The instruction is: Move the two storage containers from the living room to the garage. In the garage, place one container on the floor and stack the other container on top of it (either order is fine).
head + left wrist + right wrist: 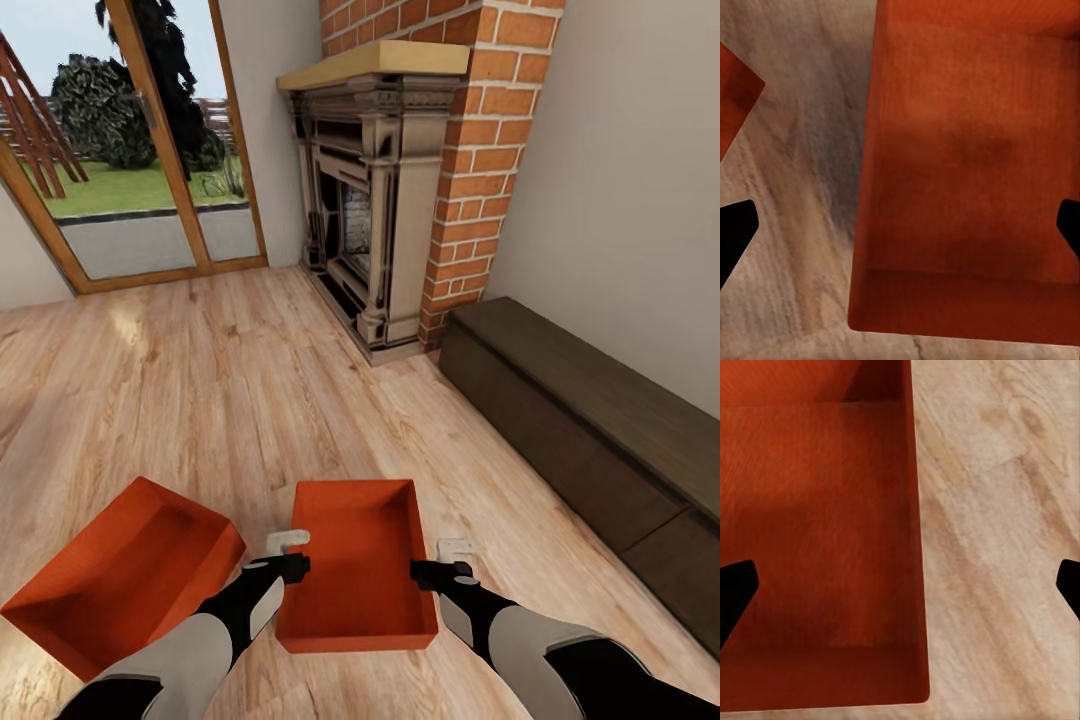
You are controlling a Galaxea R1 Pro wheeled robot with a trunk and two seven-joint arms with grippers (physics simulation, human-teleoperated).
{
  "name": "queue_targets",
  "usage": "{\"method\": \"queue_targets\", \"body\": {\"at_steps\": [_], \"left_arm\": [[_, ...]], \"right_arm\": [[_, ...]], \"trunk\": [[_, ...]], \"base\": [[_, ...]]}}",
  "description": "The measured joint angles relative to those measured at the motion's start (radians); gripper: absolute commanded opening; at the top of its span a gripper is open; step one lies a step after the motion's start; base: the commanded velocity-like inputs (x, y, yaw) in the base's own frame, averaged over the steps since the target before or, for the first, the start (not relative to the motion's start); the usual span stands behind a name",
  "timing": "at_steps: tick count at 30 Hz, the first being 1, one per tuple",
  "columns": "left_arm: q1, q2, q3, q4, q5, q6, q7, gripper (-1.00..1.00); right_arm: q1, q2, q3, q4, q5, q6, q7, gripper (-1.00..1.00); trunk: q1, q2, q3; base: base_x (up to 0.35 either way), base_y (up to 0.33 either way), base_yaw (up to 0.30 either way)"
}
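Here, in the living room, both storage containers sit on the wood-plank floor (230, 390) before the brick fireplace (380, 200), so by my reckoning nothing has been carried to the garage yet. The nearer container (358, 575) lies squarely between my arms, empty and upright; the second container (120, 575) rests just beside it to the left, turned at an angle. My left gripper (287, 555) hovers at the near bin's left wall and my right gripper (447, 562) at its right wall, each with fingers spread wide across that wall's rim and nothing clamped. Judging from this, I am lining up a two-handed lift of the first bin. Both carries and the stacking on concrete are left to do.
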Motion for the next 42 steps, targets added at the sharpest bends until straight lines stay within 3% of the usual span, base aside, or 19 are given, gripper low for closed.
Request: {"method": "queue_targets", "body": {"at_steps": [37, 42], "left_arm": [[0.0, 0.001, -0.001, 0.002, -0.002, 0.005, 0.0, 1.0], [0.0, 0.002, -0.001, 0.002, -0.003, 0.005, 0.0, 1.0]], "right_arm": [[0.0, 0.0, 0.001, -0.001, 0.004, -0.001, -0.001, 1.0], [0.0, -0.001, 0.003, -0.001, 0.032, -0.001, -0.001, 1.0]], "trunk": [[0.142, -0.259, -0.116], [0.146, -0.266, -0.119]], "base": [[0.0, 0.0, 0.0], [0.0, 0.0, 0.0]]}}
